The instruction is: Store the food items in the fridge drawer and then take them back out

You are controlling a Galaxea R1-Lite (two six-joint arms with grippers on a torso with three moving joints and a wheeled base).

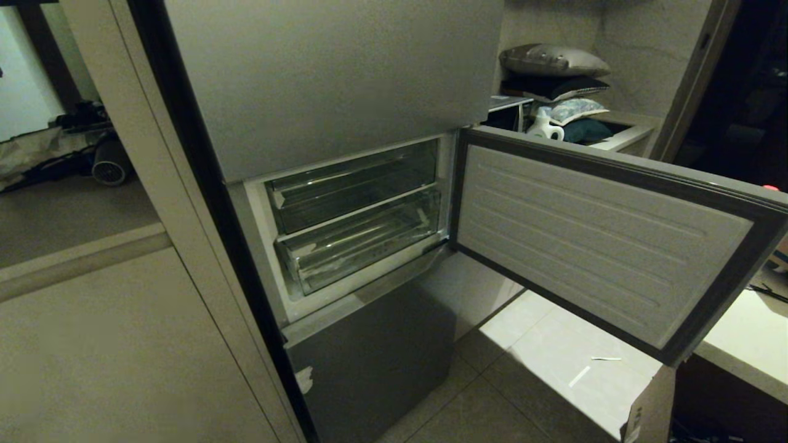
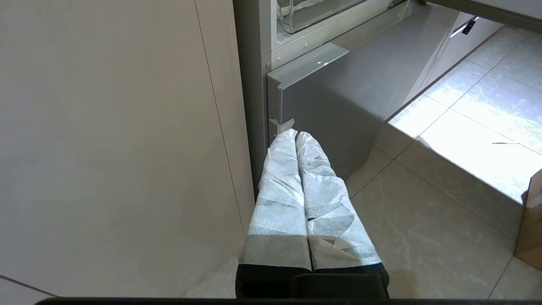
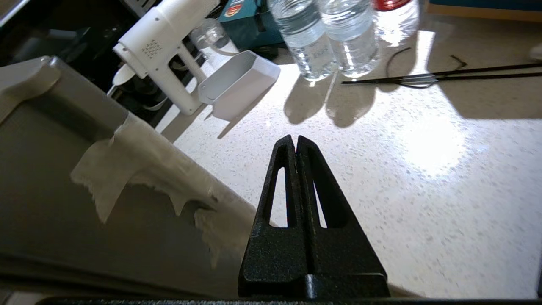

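Observation:
In the head view the grey fridge's middle door (image 1: 603, 240) stands swung open to the right. Inside are two clear bins, both pushed in: a shallower tray (image 1: 354, 181) above and the fridge drawer (image 1: 363, 243) below. The food items are out of view. Neither arm shows in the head view. My left gripper (image 2: 295, 133), its fingers wrapped in white tape, is shut and empty, hanging low by the corner of the fridge's bottom door (image 2: 338, 110). My right gripper (image 3: 295, 139) is shut and empty above a white speckled counter (image 3: 381, 190), beside the open door's outer edge (image 3: 63, 169).
Clear water bottles (image 3: 326, 38), a white pistol-shaped device (image 3: 169, 46), a white box (image 3: 237, 82) and a thin black rod (image 3: 423, 78) lie at the counter's far side. A cardboard box (image 1: 646, 406) sits on the tiled floor under the open door. A tall cabinet panel (image 1: 123, 344) flanks the fridge's left.

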